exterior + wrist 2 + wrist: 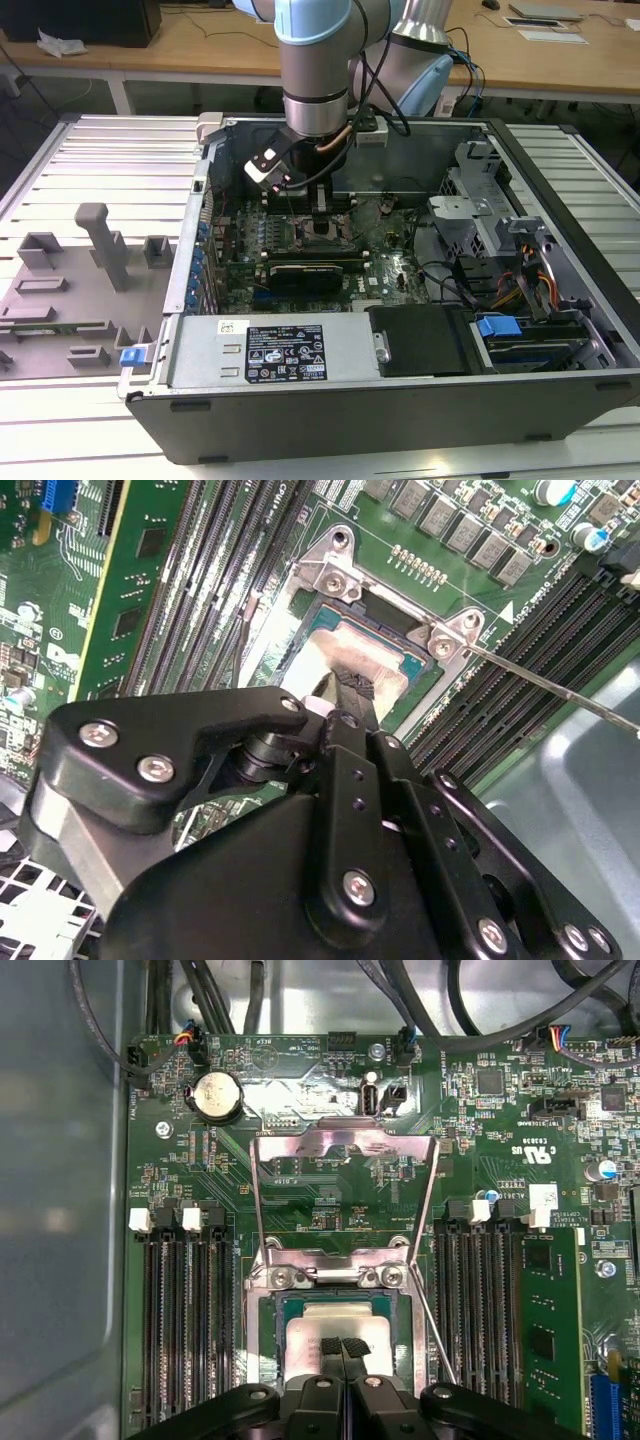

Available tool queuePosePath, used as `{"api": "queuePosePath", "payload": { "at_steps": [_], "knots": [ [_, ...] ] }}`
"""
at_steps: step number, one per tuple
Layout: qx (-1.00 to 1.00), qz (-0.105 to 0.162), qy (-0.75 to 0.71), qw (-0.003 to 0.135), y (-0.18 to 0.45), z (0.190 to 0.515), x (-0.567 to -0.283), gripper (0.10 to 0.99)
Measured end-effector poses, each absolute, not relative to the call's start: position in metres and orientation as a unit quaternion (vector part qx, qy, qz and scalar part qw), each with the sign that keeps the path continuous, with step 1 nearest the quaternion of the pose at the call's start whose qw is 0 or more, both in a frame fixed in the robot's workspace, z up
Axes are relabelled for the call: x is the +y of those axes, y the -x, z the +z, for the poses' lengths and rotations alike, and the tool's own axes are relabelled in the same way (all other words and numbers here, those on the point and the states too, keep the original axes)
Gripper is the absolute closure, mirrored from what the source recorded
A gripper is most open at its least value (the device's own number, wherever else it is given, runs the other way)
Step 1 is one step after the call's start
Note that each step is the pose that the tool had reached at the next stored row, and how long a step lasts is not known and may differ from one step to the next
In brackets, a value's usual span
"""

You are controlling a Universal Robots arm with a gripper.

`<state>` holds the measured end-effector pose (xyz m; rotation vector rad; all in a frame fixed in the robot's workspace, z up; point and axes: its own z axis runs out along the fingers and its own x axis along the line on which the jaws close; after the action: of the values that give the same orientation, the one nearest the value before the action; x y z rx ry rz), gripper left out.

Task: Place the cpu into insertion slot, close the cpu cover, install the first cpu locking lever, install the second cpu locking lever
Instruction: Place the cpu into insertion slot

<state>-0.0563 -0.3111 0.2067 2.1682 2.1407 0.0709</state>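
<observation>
— While hanging low inside the open computer case [350, 425], clamped on anything?

— On nothing. Jaws together in both wrist views, with the tips of the gripper [343, 1346] right over the pale top of the cpu [305, 1335]. Touching it or just above it: cannot tell.

— And the place of the cpu?

— Flat inside the insertion slot [285, 1305], squared up with the dark rim, on the green motherboard [480, 1160]. In the exterior view, directly beneath the arm, near the middle of the case.

— Closed over yet?

— Not yet. Swung up and back on its hinge, the cpu cover [345, 1143], standing open on the far side of the slot from the gripper, with bare board visible through its square window.

— Any sign of the levers?

— One thin locking lever [436, 1335], lying free and slanting away from a hinge-side corner of the slot, just beside the black memory slots [480, 1320]. Seen again in the second wrist view as a long bare rod reaching out over more of those slots.

— Anything else nearby?

— Memory slots on both sides of the insertion slot. Beyond the raised cover, a round coin battery [215, 1095]. Outside the case, on the exterior view's left, a grey fixture tray [60, 300], well apart from the work.
</observation>
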Motion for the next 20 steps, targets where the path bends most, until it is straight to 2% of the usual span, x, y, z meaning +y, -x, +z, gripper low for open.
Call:
{"api": "queuePosePath", "payload": {
  "at_steps": [15, 20],
  "knots": [
    [0.683, 0.022, -0.729, 0.047, 0.056, 0.204, -0.311, 0.980],
    [0.683, 0.022, -0.729, 0.047, 0.056, 0.219, -0.311, 0.980]
  ]
}}
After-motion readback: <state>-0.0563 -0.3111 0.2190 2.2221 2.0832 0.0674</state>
